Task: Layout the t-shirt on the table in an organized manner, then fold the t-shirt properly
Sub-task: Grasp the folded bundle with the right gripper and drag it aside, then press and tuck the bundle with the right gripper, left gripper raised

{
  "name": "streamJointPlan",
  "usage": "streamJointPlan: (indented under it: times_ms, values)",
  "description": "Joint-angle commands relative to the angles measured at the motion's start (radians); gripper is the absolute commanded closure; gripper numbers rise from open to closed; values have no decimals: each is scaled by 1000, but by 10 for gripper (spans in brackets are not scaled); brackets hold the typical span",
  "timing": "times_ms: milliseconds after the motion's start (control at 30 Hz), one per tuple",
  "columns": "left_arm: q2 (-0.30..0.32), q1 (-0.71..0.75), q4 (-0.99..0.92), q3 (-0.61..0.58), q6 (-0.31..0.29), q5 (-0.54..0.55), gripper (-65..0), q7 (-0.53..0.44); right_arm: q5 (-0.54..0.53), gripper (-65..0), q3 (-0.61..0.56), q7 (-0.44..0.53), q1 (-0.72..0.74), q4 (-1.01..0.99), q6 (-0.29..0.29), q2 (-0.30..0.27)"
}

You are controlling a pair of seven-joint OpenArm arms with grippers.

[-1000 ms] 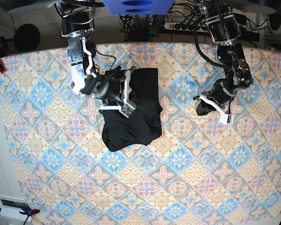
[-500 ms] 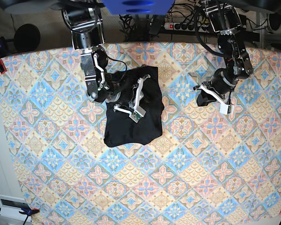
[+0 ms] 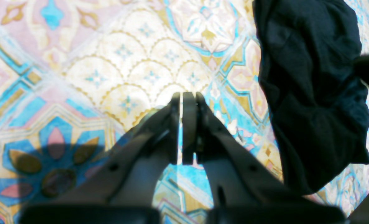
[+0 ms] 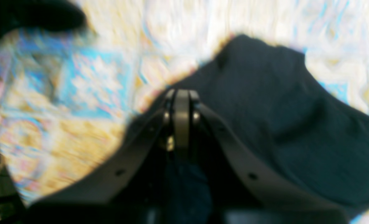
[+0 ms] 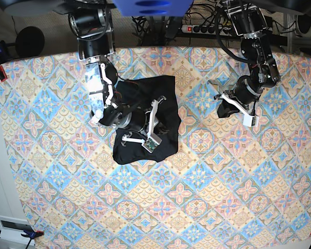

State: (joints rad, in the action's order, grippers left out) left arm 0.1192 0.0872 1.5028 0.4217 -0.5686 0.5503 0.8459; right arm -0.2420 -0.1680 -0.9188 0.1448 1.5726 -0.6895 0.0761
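Trouble could come from the right arm's fingers [image 5: 151, 139], pressed together with nothing pinched, hanging low over the t-shirt [image 5: 163, 91]: a sideways sweep may drag and spoil the fold. The black bundle lies folded in the upper middle of the surface [image 5: 207, 207], far from every edge. Open room spreads all around, with the left arm's fingers [image 3: 184, 102], likewise pressed together, over bare cloth rightward.

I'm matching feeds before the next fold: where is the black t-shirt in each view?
Base: t-shirt bunched up, upper centre, partly under the right arm.
Left wrist: along the right edge, beside the shut left pincer.
Right wrist: centre to lower right, behind the shut right pincer.
Shared landmark: the patterned table.
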Motion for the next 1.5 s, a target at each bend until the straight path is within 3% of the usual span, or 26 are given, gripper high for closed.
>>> streamJointPlan:
  times_ms: [0, 300, 433, 600, 933, 1167, 1467]
  values:
    - [9, -10, 18, 3, -6, 17, -12, -20, -20, -1, -5, 0, 3, 25, -9, 23]
    - [9, -8, 22, 3, -6, 18, -12, -20, -15, -1, -170, 7, 3, -93, -9, 50]
    - [9, -8, 22, 4, -6, 18, -12, -20, -15, -1, -176, 96, 5, -209, -9, 50]
    - [9, -8, 22, 4, -6, 20, -11, -20, -15, -1, -161, 109, 0, -275, -9, 46]
    - [10, -14, 22, 95, -8, 72, -11, -18, -15, -1, 80, 119, -15, -286, -9, -75]
    - [56, -10, 22, 93, -8, 138, -11, -17, -15, -1, 247, 119, -9, -288, -9, -152]
    - [56, -8, 22, 93, -8, 141, -11, -17, -18, -1, 310, 123, 13, -283, -9, -198]
